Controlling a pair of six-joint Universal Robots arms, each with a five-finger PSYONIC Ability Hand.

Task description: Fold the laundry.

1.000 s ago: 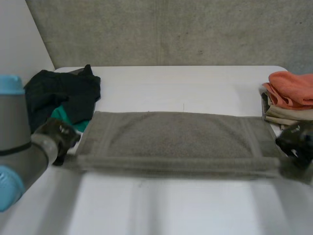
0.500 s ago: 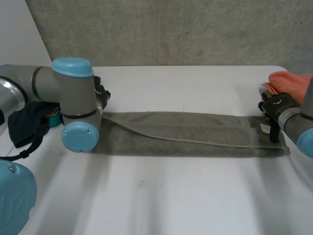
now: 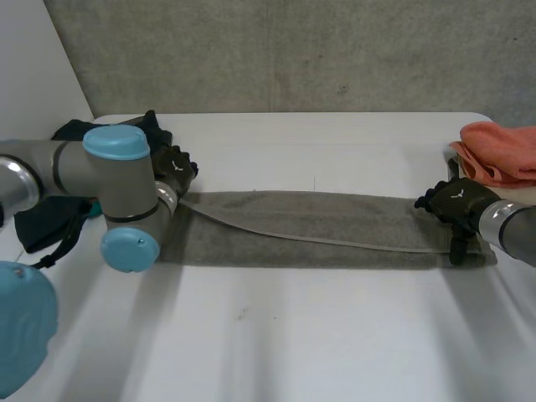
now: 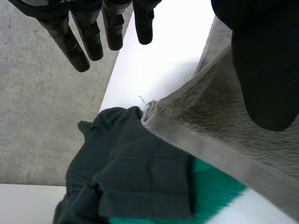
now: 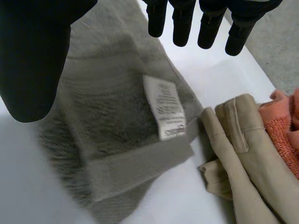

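Across the middle of the white table [image 3: 335,335] the grey towel [image 3: 318,230] is lying as a long narrow strip, folded over lengthwise, with the top layer's edge running at a slant so it's not lined up all that neatly. Left hand [image 3: 173,163] sits at the towel's left end, and from its wrist view the fingers [image 4: 88,35] are straight and spread away from the thumb [image 4: 266,70], nothing gripped; the thumb hangs over the towel, but can't tell if it's actually touching. That end's corner flops onto a heap of dark clothes [image 4: 131,177] with a bit of teal fabric [image 4: 215,191] poking out from under it. Over at the other end, the right hand [image 3: 456,203] is above the towel's right end, fingers [image 5: 182,23] also straight and apart from the thumb [image 5: 35,60], holding nothing. Its wrist view shows the towel's end under the palm with a white care label [image 5: 164,109] facing up and the hem turned over. Just beside that end there's a folded beige cloth [image 5: 243,144], with an orange towel [image 3: 498,151] stacked on it at the table's right edge. Behind the table is a grey concrete wall [image 3: 293,50].
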